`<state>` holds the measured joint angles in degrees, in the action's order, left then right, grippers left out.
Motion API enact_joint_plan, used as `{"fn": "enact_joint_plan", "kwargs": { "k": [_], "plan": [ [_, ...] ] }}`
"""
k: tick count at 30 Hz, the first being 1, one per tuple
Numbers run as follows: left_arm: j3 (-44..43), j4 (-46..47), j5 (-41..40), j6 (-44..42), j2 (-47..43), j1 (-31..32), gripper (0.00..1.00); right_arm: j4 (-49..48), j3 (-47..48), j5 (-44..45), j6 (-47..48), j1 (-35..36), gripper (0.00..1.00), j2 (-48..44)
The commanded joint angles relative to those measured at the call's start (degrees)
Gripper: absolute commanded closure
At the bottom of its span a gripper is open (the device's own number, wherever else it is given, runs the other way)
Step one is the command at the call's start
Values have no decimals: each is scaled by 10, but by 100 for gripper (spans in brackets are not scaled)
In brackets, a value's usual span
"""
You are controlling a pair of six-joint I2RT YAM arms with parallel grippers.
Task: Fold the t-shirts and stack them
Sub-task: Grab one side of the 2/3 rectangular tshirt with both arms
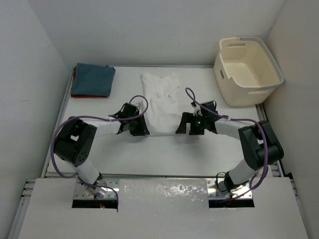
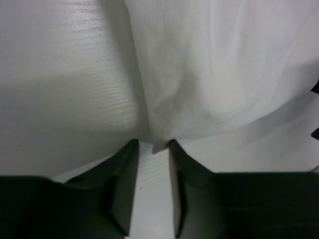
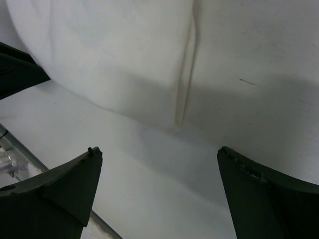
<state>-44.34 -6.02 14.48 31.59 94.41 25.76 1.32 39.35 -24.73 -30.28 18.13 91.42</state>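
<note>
A white t-shirt (image 1: 160,102) lies folded into a long strip mid-table. At the back left a slate blue-grey t-shirt (image 1: 93,79) lies folded on a red t-shirt (image 1: 85,95), of which only an edge shows. My left gripper (image 1: 135,126) is at the white shirt's near left corner. In the left wrist view its jaws (image 2: 152,144) stand narrow, still with a gap, and the tip of the white t-shirt (image 2: 224,64) corner lies between the fingertips. My right gripper (image 1: 187,124) is wide open (image 3: 159,152) just short of the white t-shirt (image 3: 109,55) near right corner, holding nothing.
A cream perforated laundry basket (image 1: 239,92) stands at the back right, nothing visible in it. White walls close in the table on the left, back and right. Both arms' bases sit at the near edge.
</note>
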Motion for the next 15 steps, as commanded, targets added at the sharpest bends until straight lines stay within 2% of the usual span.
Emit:
{"fn": "enact_joint_plan", "kwargs": {
  "k": [1, 4, 7, 8, 9, 13, 15],
  "plan": [
    [6, 30, 9, -6, 13, 5, 77, -77, -13, -30, -35, 4, 9, 22],
    [9, 36, 8, -3, 28, 10, 80, -96, -21, -35, -48, 6, 17, 43],
    [12, 41, 5, -2, 35, 11, 92, -107, -19, -36, -56, 6, 21, 55],
    [11, 43, 5, -3, 37, 11, 93, -115, -19, -36, -58, 7, 26, 63],
    [9, 44, 5, -3, 38, 11, 100, -121, -17, -39, -61, 8, 30, 68],
    [12, 50, 14, 3, 32, 12, 100, -121, -16, -41, -62, 11, 58, 69],
    [23, 79, 18, 9, 17, 11, 100, -113, -18, -37, -58, 12, 64, 68]
  ]
}}
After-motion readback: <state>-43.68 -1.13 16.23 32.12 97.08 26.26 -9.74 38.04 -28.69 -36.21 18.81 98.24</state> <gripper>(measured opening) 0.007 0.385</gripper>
